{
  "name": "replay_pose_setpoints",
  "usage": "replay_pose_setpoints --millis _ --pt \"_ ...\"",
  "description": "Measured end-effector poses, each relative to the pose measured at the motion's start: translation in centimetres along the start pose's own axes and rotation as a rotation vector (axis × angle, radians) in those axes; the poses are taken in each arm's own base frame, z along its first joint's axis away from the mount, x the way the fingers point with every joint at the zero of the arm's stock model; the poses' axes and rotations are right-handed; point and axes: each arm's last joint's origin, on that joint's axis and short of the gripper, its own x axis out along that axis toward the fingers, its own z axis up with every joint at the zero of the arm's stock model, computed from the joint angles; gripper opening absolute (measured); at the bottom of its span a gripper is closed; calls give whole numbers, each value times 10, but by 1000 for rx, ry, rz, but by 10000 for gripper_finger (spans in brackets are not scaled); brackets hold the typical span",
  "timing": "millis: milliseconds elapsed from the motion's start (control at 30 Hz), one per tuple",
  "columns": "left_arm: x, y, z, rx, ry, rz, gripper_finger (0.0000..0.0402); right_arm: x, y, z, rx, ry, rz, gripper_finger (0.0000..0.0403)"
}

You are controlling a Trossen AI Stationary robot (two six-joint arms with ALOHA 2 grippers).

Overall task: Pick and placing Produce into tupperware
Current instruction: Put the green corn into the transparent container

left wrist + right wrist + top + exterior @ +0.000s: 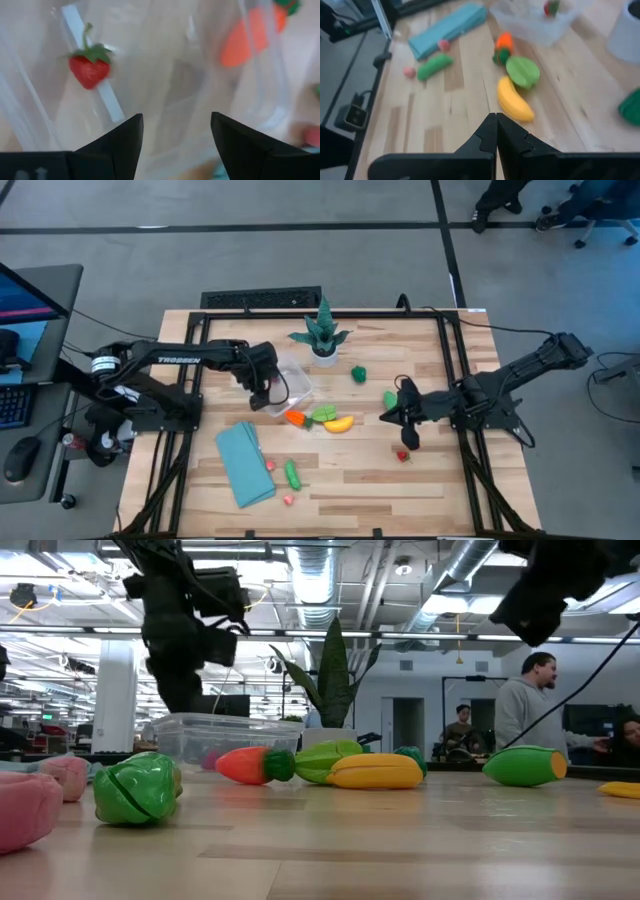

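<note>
The clear tupperware (296, 383) sits left of centre and holds a red strawberry (89, 70). My left gripper (262, 394) (175, 132) hovers open over the tupperware's left part, fingers pointing down. An orange carrot (294, 418), a green leafy piece (323, 414) and a yellow banana (339, 424) lie on the table just near of the container. My right gripper (385, 418) (496, 125) is shut and empty, right of the banana (515, 105). Green pieces (358, 374) (390, 398) and a small red piece (403, 455) lie around it.
A folded light-blue cloth (245, 463) lies near left, with a green cucumber (291, 473) and two pink pieces (270, 465) (288, 499) beside it. A spiky teal plant in a white pot (323, 338) stands at the far edge. People show in the room beyond (525, 710).
</note>
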Motion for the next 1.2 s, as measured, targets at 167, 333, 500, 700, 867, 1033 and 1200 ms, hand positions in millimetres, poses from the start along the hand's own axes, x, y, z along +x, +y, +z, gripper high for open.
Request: replay_pose_setpoints --millis 167,333,500,700,867,1033,1200 --pt "-23 -6 -3 -30 -98 -50 224 1 -3 0 20 7 -19 0" --pt "-55 -13 -9 -43 -266 -78 224 2 -11 4 61 -8 -54 0" --pt "-87 -19 -23 -56 -407 -109 224 4 -18 5 253 3 -72 0" --pt "-118 -27 -45 -78 -552 -110 224 2 -25 -8 312 155 -118 0" --pt "-134 -34 -60 -99 -650 -91 224 -1 -31 -19 363 255 -206 2" --pt "-140 -39 -70 -111 -698 -54 224 -2 -34 -22 396 254 -278 31" --pt "-139 -43 -73 -110 -692 -34 224 -2 -38 -20 431 223 -320 85"
